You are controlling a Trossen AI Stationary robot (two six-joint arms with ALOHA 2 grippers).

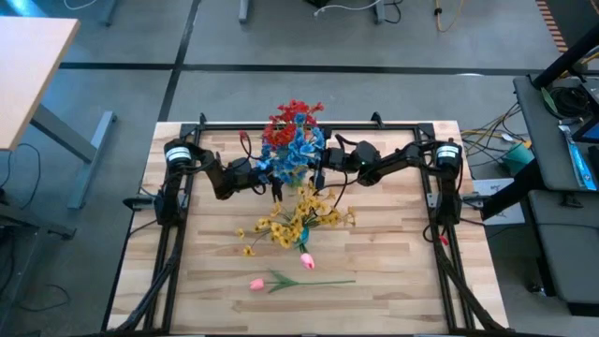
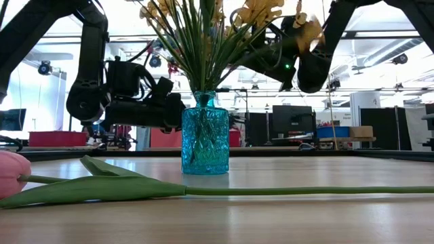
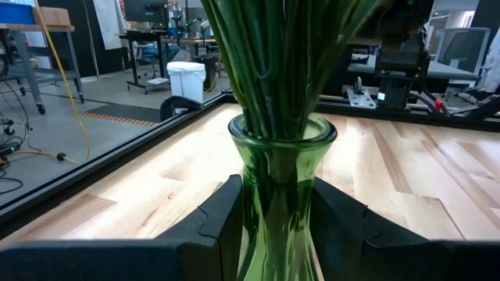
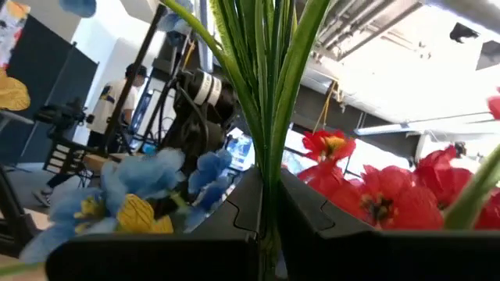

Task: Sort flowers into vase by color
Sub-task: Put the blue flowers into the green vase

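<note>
Left gripper (image 3: pixel 273 226) clamps green vase (image 3: pixel 280 195) neck near table (image 1: pixel 393 281) far edge. Right gripper (image 4: pixel 269 211) pinches flower stems (image 4: pixel 269 117) above it. Yellow flowers (image 1: pixel 295 220) mid-table in blue vase (image 2: pixel 204 133); pink tulip (image 1: pixel 281 281) lying near front edge.

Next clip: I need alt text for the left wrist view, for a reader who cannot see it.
The left gripper is closed around the neck of a green glass vase packed with upright green stems. The vase stands on the pale wooden table, with a lab room beyond.
</note>
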